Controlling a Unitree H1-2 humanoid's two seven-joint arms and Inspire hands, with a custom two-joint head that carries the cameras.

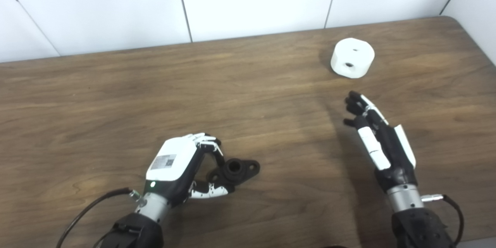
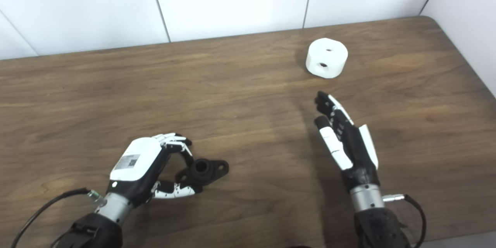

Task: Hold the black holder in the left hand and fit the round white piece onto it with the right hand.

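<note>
black holder (image 1: 235, 170): small, matte, a raised round boss with a centre bore and flat ears with holes at its sides. it lies flat on the table (image 1: 116, 97) near the front edge, at about 7 o'clock from table centre. left hand (image 1: 182, 164): fingers and thumb curled around the holder's near end, touching it; holder on the wood, not lifted. round white piece (image 1: 352, 57): squat smooth cylinder, one hole on top, one in its side wall, at 1 o'clock, well apart from the holder. right hand (image 1: 378, 139): fingers extended and apart, holding nothing, at 6 o'clock of the white piece, short of it. table: brown wood grain, rounded corner. white panelled wall (image 1: 252, 0) behind.
</note>
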